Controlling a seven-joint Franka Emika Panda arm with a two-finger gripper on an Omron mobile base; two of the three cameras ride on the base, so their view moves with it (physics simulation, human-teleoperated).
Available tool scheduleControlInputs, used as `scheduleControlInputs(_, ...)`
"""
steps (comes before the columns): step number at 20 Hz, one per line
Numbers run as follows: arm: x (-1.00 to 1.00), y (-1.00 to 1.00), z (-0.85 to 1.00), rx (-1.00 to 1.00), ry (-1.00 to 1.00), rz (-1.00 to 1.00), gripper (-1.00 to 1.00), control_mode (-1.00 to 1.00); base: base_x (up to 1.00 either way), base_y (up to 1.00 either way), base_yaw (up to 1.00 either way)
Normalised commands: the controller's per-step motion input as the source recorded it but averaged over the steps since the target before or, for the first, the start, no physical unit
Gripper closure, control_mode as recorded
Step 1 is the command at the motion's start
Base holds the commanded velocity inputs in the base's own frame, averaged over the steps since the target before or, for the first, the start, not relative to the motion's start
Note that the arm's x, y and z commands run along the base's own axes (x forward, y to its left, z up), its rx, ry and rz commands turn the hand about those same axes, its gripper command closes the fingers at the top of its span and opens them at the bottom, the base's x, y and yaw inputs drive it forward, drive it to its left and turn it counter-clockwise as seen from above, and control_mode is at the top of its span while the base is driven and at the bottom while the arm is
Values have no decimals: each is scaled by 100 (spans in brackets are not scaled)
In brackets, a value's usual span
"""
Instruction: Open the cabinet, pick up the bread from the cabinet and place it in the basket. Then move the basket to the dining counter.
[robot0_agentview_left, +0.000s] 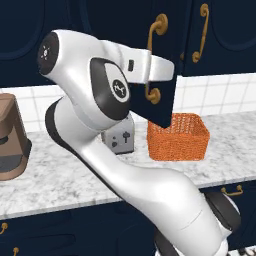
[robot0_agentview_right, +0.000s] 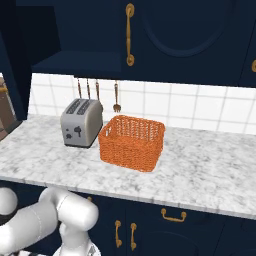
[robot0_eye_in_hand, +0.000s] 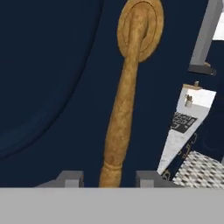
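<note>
Looking along the hand, two grey fingertips (robot0_eye_in_hand: 70, 178) are seen at the bottom with the brass handle (robot0_eye_in_hand: 127, 96) of the cabinet door (robot0_eye_in_hand: 52, 87) running right up between them. So the jaws are parted with the handle sitting in the gap; whether the pads are actually touching it can't be told, since the contact spot is hidden at the frame's lower edge. The handle's long axis goes straight away from the fingers, leaning a bit to the right, and it ends in a round gold mounting disc at the far end. Left of the fingers, just the navy door panel with its arched groove is seen.

From the left base camera, a brown coffee machine (robot0_agentview_left: 12, 137) is parked at the far left of the marble worktop (robot0_agentview_left: 60, 180), then the arm, then the toaster (robot0_agentview_left: 120, 137), then the basket (robot0_agentview_left: 177, 136). The gripper (robot0_agentview_left: 162, 70) is pressed up at the swung-out door, level with the handle, which stands upright there.

From the right base camera, the toaster and the basket (robot0_agentview_right: 132, 142) are set side by side, near each other but apart, basket opening facing up, its long side running along the backsplash. Utensils (robot0_agentview_right: 97, 92) are hung on the tiles behind them.

Bread can't be made out anywhere.
</note>
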Motion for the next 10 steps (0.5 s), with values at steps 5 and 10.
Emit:
scheduleControlInputs(5,-92,0,-3,0,-21,5,-100,-100,0,0,0)
scheduleControlInputs(10,-92,-90,-29,40,-17,30,-100,-100,0,0,0)
